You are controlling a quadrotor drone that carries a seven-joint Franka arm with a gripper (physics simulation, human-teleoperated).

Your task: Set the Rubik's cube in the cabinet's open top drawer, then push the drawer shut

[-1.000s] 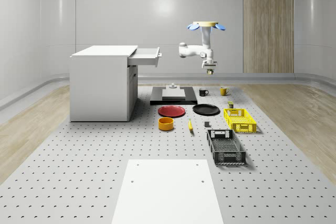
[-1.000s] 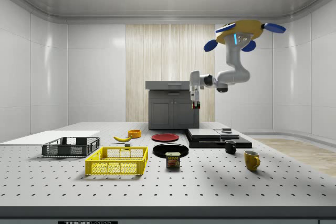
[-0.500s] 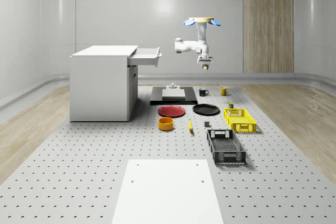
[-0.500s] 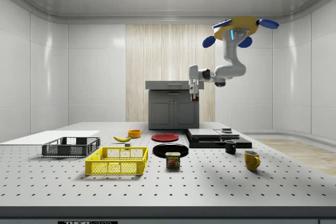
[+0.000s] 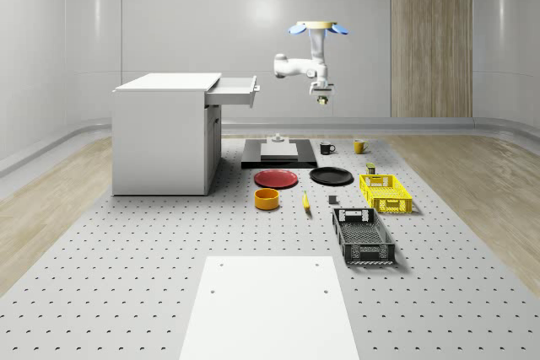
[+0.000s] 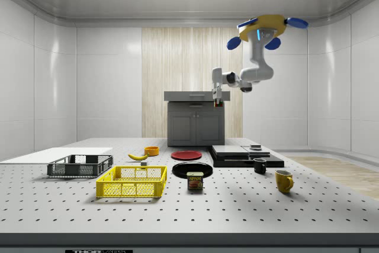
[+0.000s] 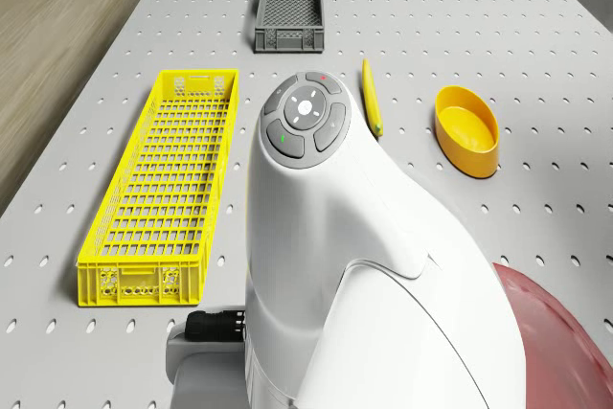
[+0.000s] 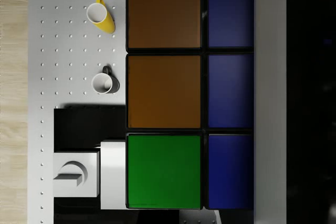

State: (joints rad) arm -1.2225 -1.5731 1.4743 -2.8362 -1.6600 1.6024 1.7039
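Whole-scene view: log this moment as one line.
drone: airborne right of cabinet | gripper: holds Rubik's cube | top drawer: open, cube not in

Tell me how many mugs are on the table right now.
2: a black mug beside the black platform, and a yellow mug just past it toward the whole-scene view's right. More could be hidden behind the cabinet.

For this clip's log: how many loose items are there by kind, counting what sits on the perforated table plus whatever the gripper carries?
Crates: 2, yellow crate and dark crate.
Plates: 2, red plate and black plate.
Mugs: 2, black mug and yellow mug.
Bowl: 1, orange bowl.
Banana: 1, banana.
Can: 1, can.
Rubik's cube: 1, Rubik's cube in the gripper.
Block: 1, small dark grey block.
Total: 11.
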